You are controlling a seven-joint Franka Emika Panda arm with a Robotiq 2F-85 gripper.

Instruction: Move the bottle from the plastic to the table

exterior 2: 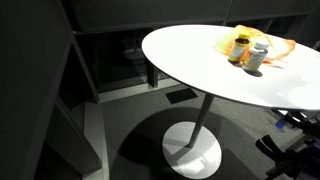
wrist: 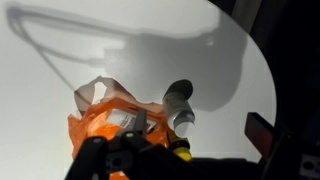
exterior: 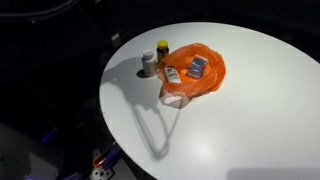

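Orange plastic — pale grey-capped bottle upright just beside it

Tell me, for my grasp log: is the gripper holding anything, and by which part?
It holds nothing: the black gripper hangs above the crumpled orange plastic bag, its jaws wide open.

- The bench runs off the right edge in an exterior view.
- In the wrist view the dark gripper is cropped at the bottom; its jaws stand wide open.
- It hides the near part of the orange plastic.
- Near the bench's far edge, flat packs on the plastic are too small to identify.
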